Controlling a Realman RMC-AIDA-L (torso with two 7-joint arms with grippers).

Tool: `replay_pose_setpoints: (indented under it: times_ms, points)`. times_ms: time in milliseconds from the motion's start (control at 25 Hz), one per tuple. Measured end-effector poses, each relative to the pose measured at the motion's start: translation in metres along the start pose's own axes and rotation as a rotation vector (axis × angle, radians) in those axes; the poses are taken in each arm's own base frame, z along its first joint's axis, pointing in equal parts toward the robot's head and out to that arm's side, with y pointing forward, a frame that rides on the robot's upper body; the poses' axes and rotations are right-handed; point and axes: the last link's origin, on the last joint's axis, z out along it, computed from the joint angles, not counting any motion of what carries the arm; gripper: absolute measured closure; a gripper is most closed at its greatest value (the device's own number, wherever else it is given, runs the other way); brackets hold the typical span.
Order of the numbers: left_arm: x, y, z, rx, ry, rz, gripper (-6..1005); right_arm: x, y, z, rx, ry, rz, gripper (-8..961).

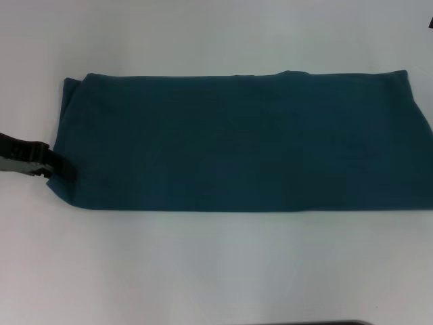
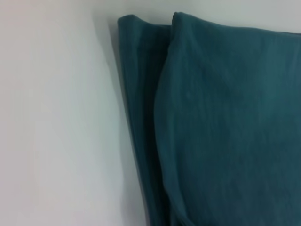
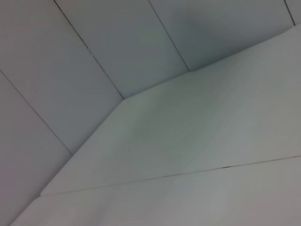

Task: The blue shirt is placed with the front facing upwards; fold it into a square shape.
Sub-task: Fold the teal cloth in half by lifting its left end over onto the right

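The blue shirt point(image 1: 237, 142) lies on the white table, folded into a long flat band running left to right. Its lettering, collar and sleeves are hidden inside the fold. My left gripper point(image 1: 59, 166) is at the shirt's left end, by the near corner, touching the cloth edge. The left wrist view shows that end of the shirt point(image 2: 225, 122) from close by, with stacked folded layers point(image 2: 141, 94) along the edge. My right gripper is out of the head view; its wrist view shows only white panels.
The white table point(image 1: 203, 271) extends in front of and behind the shirt. The shirt's right end reaches the picture's right edge. A dark sliver point(image 1: 431, 23) shows at the far right. White wall panels point(image 3: 117, 56) fill the right wrist view.
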Motion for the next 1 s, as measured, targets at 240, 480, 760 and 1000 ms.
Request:
replay_pose_setpoints:
  times_ms: [240, 480, 760, 1000]
  points:
    - [0.0, -0.001, 0.0, 0.007, 0.004, -0.004, 650, 0.0, 0.0, 0.0, -0.002, -0.003, -0.001, 24]
    - [0.0, -0.004, -0.001, 0.015, 0.011, -0.007, 894, 0.002, 0.001, 0.003, -0.004, -0.001, -0.003, 23]
    - [-0.003, -0.009, -0.004, 0.022, 0.011, -0.012, 991, 0.003, 0.002, 0.005, -0.008, 0.0, -0.002, 23]
    - [-0.012, -0.022, -0.013, 0.042, 0.015, -0.034, 991, 0.004, 0.003, 0.01, -0.01, 0.001, 0.001, 24]
